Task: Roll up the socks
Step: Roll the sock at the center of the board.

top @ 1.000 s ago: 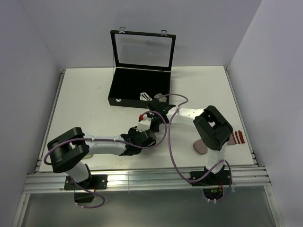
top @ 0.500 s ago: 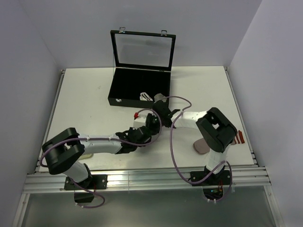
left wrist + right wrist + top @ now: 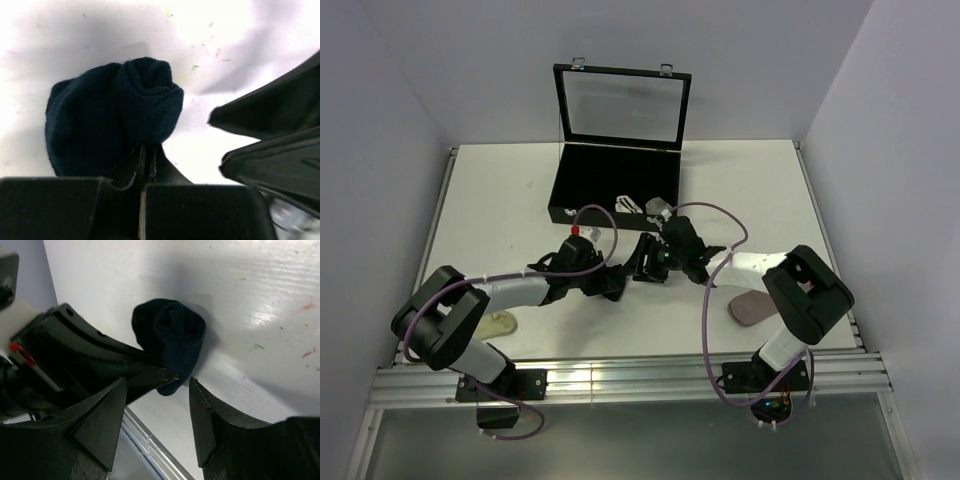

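A navy sock (image 3: 115,117) lies rolled into a bundle on the white table; in the right wrist view the navy sock (image 3: 172,337) shows its spiral end. My left gripper (image 3: 146,157) is shut, its tips pinching the roll's lower edge. My right gripper (image 3: 157,395) stands open just short of the roll, touching nothing. In the top view the left gripper (image 3: 618,283) and right gripper (image 3: 645,265) meet near the table's middle. A white striped sock (image 3: 627,204) and a grey sock (image 3: 660,208) lie in the black case.
The black case (image 3: 563,214) stands open at the back, lid upright. A mauve sock (image 3: 750,308) lies flat beside the right arm. A pale sock (image 3: 500,322) lies near the left arm's base. Walls close the table on three sides.
The right gripper has opened and let go of the navy sock while the left gripper shut on it. The right gripper rose a little.
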Action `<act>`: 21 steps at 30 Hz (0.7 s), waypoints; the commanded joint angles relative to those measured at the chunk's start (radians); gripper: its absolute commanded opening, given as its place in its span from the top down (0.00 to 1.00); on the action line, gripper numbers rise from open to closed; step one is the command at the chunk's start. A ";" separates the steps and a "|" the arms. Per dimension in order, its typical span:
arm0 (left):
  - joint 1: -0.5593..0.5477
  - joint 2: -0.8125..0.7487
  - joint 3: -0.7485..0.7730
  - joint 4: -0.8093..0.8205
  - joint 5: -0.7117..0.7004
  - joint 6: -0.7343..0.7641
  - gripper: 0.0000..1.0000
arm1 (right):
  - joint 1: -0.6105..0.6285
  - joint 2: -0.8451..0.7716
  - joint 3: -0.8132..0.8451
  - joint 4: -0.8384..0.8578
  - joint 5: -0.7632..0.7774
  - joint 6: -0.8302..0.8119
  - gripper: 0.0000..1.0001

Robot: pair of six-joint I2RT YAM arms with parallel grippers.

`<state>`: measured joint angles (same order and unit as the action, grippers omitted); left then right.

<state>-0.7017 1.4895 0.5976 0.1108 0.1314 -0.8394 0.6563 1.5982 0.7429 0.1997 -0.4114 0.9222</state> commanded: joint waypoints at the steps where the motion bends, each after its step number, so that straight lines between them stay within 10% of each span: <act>1: 0.063 0.032 -0.031 0.072 0.220 -0.062 0.97 | 0.000 -0.008 -0.037 0.090 0.008 -0.006 0.40; 21: 0.251 0.140 -0.102 0.256 0.422 -0.191 0.91 | 0.022 0.178 0.046 0.130 0.014 -0.039 0.43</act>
<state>-0.4622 1.6058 0.5049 0.3538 0.5396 -1.0336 0.6682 1.7535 0.7536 0.2928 -0.4088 0.9005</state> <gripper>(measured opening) 0.090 0.578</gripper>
